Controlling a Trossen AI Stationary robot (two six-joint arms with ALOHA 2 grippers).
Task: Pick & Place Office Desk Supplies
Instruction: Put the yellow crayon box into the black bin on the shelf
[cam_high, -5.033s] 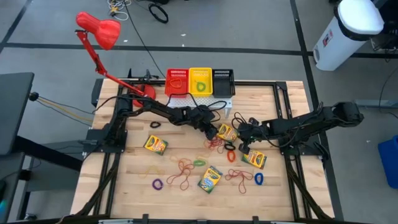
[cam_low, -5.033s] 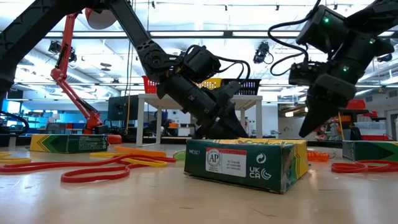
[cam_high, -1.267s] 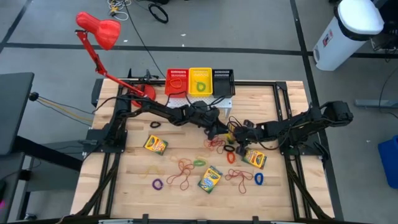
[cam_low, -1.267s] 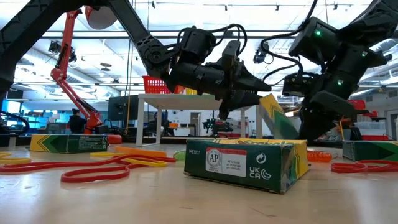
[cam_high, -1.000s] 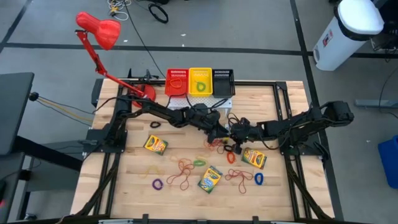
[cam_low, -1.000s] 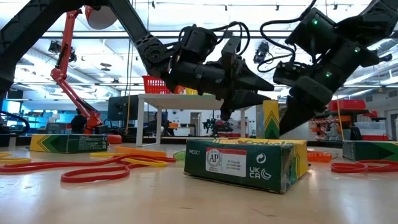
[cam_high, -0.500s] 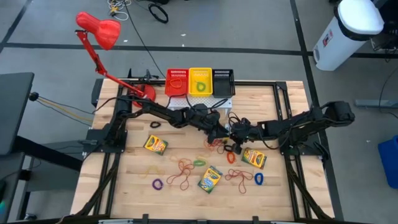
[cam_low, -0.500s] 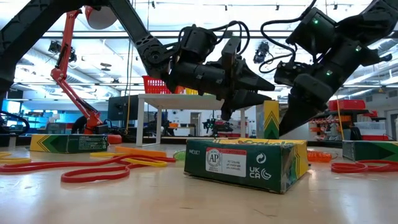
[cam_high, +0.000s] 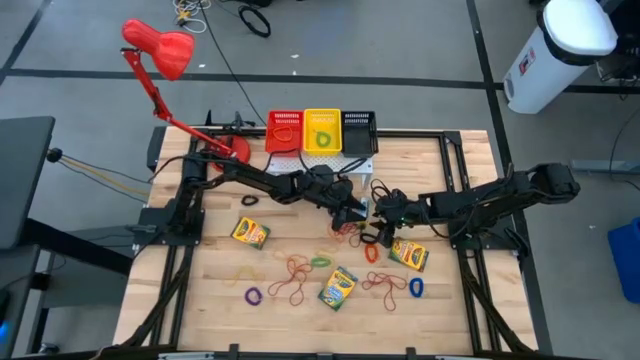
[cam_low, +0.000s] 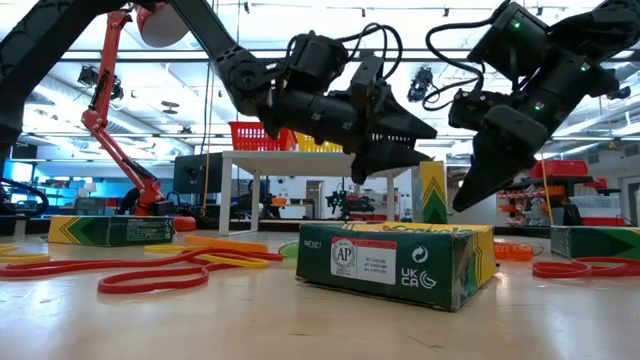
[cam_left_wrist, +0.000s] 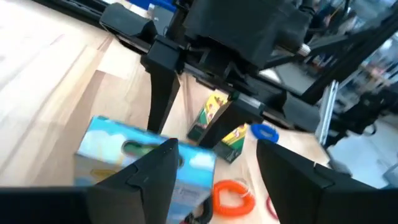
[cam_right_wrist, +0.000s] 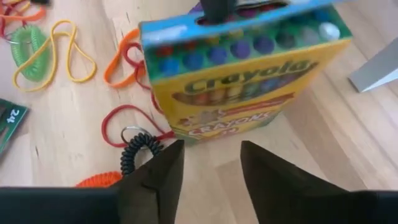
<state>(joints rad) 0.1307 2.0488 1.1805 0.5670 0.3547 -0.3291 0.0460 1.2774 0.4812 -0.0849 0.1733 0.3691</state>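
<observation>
One crayon box (cam_right_wrist: 242, 81) stands upright on its short end at the table's middle (cam_high: 361, 213) (cam_low: 432, 192). My left gripper (cam_high: 352, 210) (cam_low: 392, 158) hovers open at the box's top, coming from the left. One of its fingers (cam_right_wrist: 214, 9) shows at the box's blue top edge. My right gripper (cam_right_wrist: 211, 168) (cam_high: 377, 228) is open just right of the box, with nothing between its fingers. More crayon boxes (cam_high: 250, 233) (cam_high: 338, 287) (cam_high: 408, 255) lie flat, with loose rubber bands (cam_high: 298, 268) around them. My left gripper has one finger at the upright box's blue top edge (cam_right_wrist: 205, 25), reaching in nearly level from the table's left. I cannot tell whether it touches. The box stands on the table on its lower short end.
Red (cam_high: 285, 132), yellow (cam_high: 322, 132) and black (cam_high: 358, 132) bins stand at the far edge. A red desk lamp (cam_high: 165, 60) rises at the far left. Coiled bands, orange (cam_high: 372, 252), blue (cam_high: 416, 288) and purple (cam_high: 252, 296), lie among the bands.
My right gripper has opened beside the upright crayon box. The box stays standing on its end where it was.
</observation>
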